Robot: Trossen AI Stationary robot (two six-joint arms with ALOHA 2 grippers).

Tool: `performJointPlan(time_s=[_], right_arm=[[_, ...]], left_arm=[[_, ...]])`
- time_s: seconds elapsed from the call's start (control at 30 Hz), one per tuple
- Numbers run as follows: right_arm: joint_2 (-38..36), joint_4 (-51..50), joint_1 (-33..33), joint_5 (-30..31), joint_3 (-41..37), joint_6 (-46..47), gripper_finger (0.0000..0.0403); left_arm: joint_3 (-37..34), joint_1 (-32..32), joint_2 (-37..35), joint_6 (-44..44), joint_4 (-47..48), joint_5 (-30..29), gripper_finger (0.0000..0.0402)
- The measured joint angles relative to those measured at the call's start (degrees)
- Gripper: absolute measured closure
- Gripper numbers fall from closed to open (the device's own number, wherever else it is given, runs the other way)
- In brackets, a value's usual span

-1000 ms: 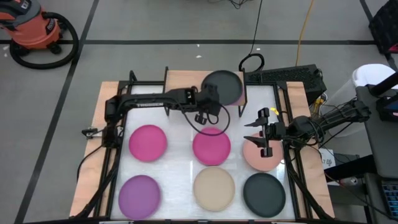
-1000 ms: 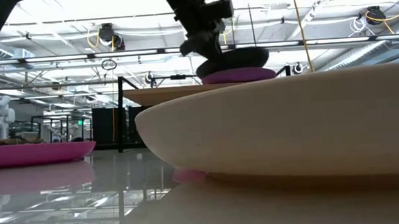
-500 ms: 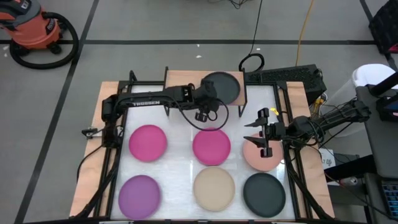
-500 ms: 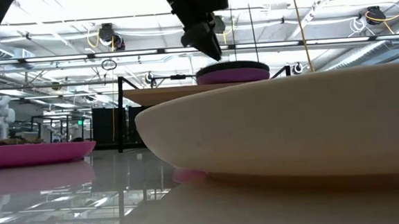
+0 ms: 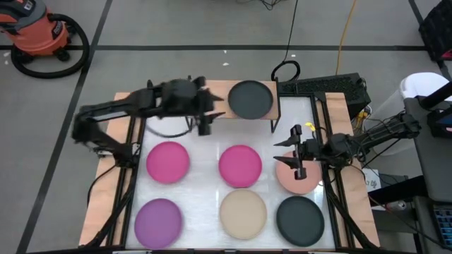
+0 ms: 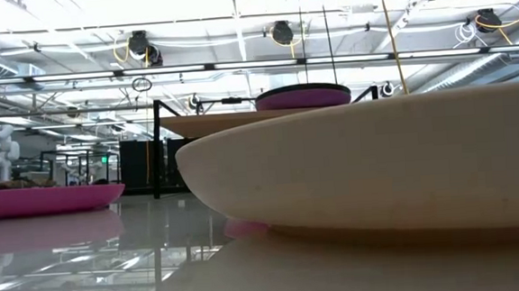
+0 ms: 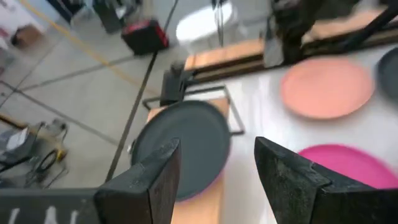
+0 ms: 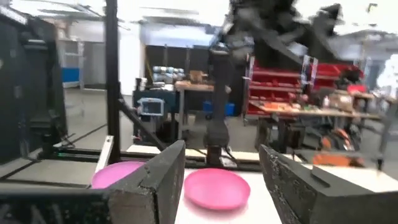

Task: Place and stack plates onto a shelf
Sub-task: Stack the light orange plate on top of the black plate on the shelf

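Note:
A dark grey plate lies on top of a magenta plate at the right end of the shelf, a light wood plank at the table's far side. My left gripper hovers open and empty off the shelf's near left part, clear of the stack. On the table lie two magenta plates, a salmon plate, a purple plate, a beige plate and another dark grey plate. My right gripper waits open over the salmon plate's left edge.
Black frame rails run along the table's left and right sides. The left half of the shelf plank is bare. The beige plate fills the low view's foreground. A vacuum cleaner stands on the floor beyond the table.
My left gripper has opened and let go of the dark grey plate, which now lies level on the magenta plate on the shelf. It has then risen and drawn back toward the table's left edge, leaving the low view.

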State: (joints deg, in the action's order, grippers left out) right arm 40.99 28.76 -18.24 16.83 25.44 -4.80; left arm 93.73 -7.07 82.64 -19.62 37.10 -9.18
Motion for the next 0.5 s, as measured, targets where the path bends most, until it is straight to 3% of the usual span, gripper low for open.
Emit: performJointPlan(time_s=[0.33, 0.5], right_arm=[[9.71, -14.49, -0.87, 12.73, 11.70, 0.80, 0.0216], [13.41, -28.27, -0.37, 13.35, 20.99, 6.66, 0.0216]], left_arm=[[-36.17, 6.58, -25.54, 5.43, -29.03, 0.19, 0.0193], [-50.52, 8.69, -33.77, 6.73, -41.10, 0.16, 0.0193]])
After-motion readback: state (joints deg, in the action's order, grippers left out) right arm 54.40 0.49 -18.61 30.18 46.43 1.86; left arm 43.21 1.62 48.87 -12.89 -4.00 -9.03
